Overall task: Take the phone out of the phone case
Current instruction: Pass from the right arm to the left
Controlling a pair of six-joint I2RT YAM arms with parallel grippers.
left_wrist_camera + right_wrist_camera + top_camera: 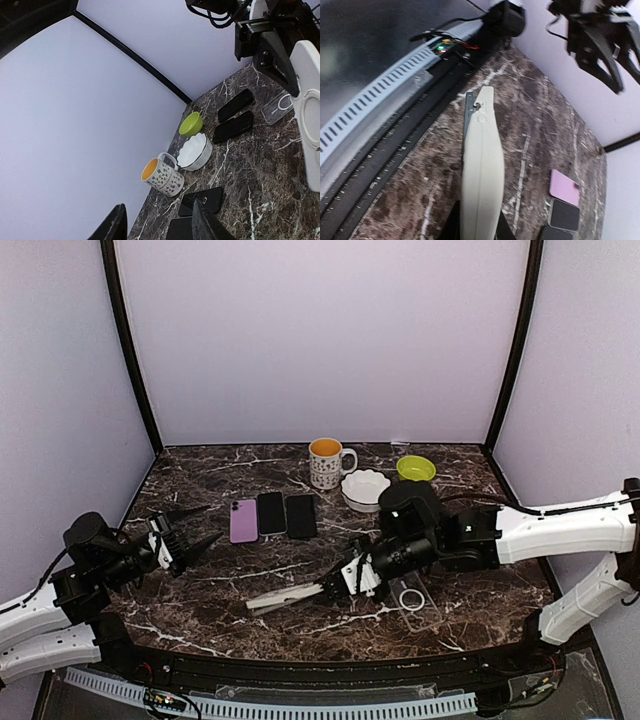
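My right gripper (pixel 340 585) is shut on a cream-white phone case (pixel 285 597), which it holds edge-up a little above the table's front middle. In the right wrist view the case (pixel 480 165) stands edge-on between the jaws. A thin dark grey edge of the phone (pixel 468 112) shows along its left side near the far end. My left gripper (pixel 212 522) hovers at the left of the table, well apart from the case. Its fingers (pixel 204 222) stand open with nothing between them. The case's back (pixel 307 125) with a round ring fills the right edge of the left wrist view.
A pink phone (pixel 243 521) and two black phones (pixel 271 512) (pixel 301 516) lie in a row mid-table. Behind them stand a patterned mug (pixel 328 462), a white bowl (pixel 365 490) and a green bowl (pixel 415 468). A clear case (pixel 417 602) lies under the right arm.
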